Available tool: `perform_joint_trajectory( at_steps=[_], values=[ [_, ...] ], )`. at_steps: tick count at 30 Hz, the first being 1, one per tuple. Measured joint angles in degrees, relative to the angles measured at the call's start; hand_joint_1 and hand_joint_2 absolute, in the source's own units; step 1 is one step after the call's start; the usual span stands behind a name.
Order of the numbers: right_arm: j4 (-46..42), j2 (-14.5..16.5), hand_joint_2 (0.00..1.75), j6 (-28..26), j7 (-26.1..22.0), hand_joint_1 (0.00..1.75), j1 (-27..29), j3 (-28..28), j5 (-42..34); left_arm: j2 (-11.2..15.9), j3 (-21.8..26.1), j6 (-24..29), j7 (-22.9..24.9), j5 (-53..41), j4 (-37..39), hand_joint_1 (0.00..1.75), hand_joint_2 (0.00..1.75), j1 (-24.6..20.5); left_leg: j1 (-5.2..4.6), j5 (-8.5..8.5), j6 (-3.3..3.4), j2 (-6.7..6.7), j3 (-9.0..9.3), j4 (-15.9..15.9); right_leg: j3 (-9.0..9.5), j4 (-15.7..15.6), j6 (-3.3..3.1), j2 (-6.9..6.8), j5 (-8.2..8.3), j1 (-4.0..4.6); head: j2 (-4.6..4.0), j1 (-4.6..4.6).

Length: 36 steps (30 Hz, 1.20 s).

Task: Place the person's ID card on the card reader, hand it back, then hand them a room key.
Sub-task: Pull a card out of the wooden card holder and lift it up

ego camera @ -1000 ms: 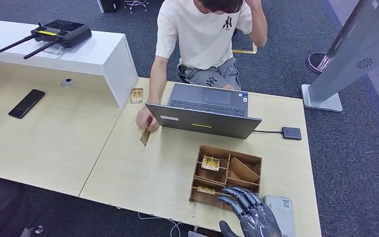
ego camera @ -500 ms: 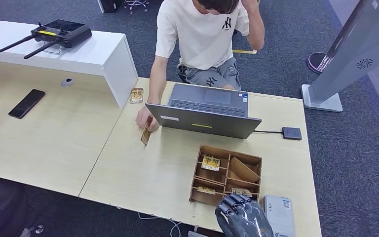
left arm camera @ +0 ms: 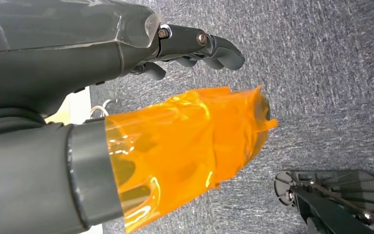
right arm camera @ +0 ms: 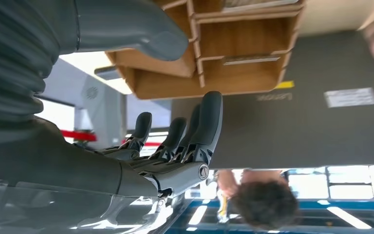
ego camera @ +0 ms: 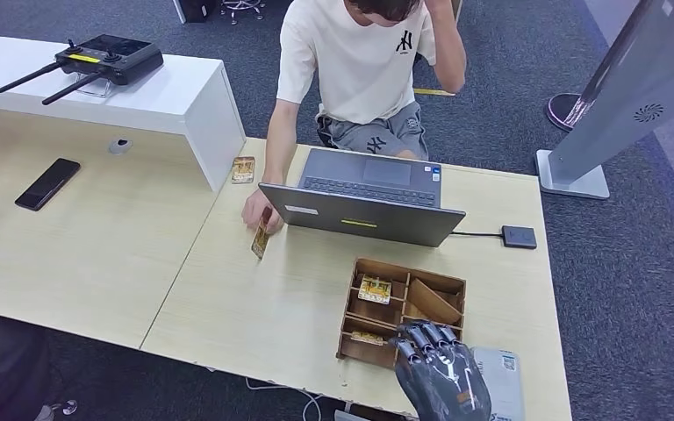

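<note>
Your right hand (ego camera: 443, 373) hovers with fingers spread and empty at the near edge of the brown wooden compartment tray (ego camera: 403, 312). The small yellowish ID card (ego camera: 260, 239) stands pinched in the person's hand (ego camera: 257, 210) on the pale wooden table (ego camera: 228, 298). Your left hand (left arm camera: 126, 97) hangs over the carpet, fingers curled and empty.

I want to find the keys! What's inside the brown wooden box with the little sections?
The wooden box holds a yellowish card in a back section and another card in a front one. The right hand covers the front right corner, so that part stays hidden.

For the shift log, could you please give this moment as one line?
right hand: open, empty, over wooden tray near edge | left hand: hanging over carpet | person's hand: holding card on table
</note>
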Motion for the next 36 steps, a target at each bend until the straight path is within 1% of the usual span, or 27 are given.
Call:
perform_joint_trajectory(
  at_steps=[4, 5, 7, 10, 14, 16, 21, 26, 36],
  values=[
    [-1.0, 0.0, 1.75, 0.2, 1.7, 1.05, 0.9, -1.8, 2.1, -0.3, 1.0, -0.7, 0.0, -0.3, -0.9, 0.0, 0.0, 0.1, 0.0, 0.0, 0.0, 0.0, 0.0, 0.0, 0.0, 0.0, 0.0, 0.0, 0.0, 0.0, 0.0, -0.02],
    [-1.2, 0.0, 1.75, 0.3, 1.9, 1.03, 1.2, -2.2, 2.4, -0.3, 1.1, -1.0, 0.0, -0.3, -1.2, 0.0, 0.0, 0.2, 0.0, 0.0, 0.0, 0.0, 0.0, 0.0, 0.0, 0.0, 0.0, 0.0, 0.0, 0.0, 0.0, -0.01],
    [-1.6, 0.0, 1.75, 0.5, 2.2, 0.92, 1.7, -2.9, 2.9, -0.4, 1.5, -1.6, 0.0, -0.5, -1.8, 0.0, 0.0, 0.2, 0.0, 0.0, 0.0, 0.0, 0.0, 0.0, 0.0, 0.0, 0.0, 0.0, 0.0, 0.0, 0.0, 0.0],
    [-1.7, 0.0, 1.75, 0.5, 2.3, 0.83, 2.4, -3.6, 3.2, -0.6, 2.2, -2.2, 0.0, -0.8, -2.5, 0.0, 0.0, 0.3, 0.0, 0.0, 0.0, 0.0, 0.0, 0.0, 0.0, 0.0, 0.0, 0.0, 0.0, 0.0, 0.0, 0.0],
    [-1.7, 0.0, 1.75, 0.6, 2.2, 0.63, 2.7, -3.8, 3.3, -0.7, 2.7, -2.8, 0.0, -1.2, -2.9, 0.0, 0.0, 0.3, 0.0, 0.0, 0.0, 0.0, 0.0, 0.0, 0.0, 0.0, 0.0, 0.0, 0.0, 0.0, 0.0, -0.01],
    [-1.6, 0.0, 1.75, 0.8, 2.0, 0.62, 2.7, -3.8, 3.1, -0.7, 2.9, -2.9, -0.1, -1.4, -3.0, 0.0, 0.0, 0.4, 0.0, 0.0, 0.0, 0.0, 0.0, 0.0, 0.0, 0.0, 0.0, 0.0, 0.0, 0.0, 0.0, -0.01],
    [-1.3, 0.0, 1.75, 1.5, 0.9, 0.73, 2.7, -3.8, 2.3, -0.8, 3.5, -2.9, -0.3, -2.0, -3.0, 0.0, 0.0, 0.4, 0.0, 0.0, 0.0, 0.0, 0.0, 0.0, 0.0, 0.0, 0.0, 0.0, 0.0, 0.0, 0.0, -0.02],
    [-0.7, 0.4, 1.75, 1.7, 0.4, 0.7, 2.5, -3.7, 2.2, -0.8, 3.7, -2.9, -0.4, -2.3, -3.1, 0.0, 0.0, 0.5, 0.0, 0.0, 0.0, 0.0, 0.0, 0.0, 0.0, 0.0, 0.0, 0.0, 0.0, 0.0, 0.0, -0.02],
    [0.9, 1.6, 1.75, 1.9, 0.4, 0.71, 1.6, -3.7, 2.2, -0.8, 3.7, -2.9, -0.5, -2.6, -3.1, 0.0, 0.0, 0.5, 0.0, 0.0, 0.0, 0.0, 0.0, 0.0, 0.0, 0.0, 0.0, 0.0, 0.0, 0.0, 0.0, -0.01]
  ],
)
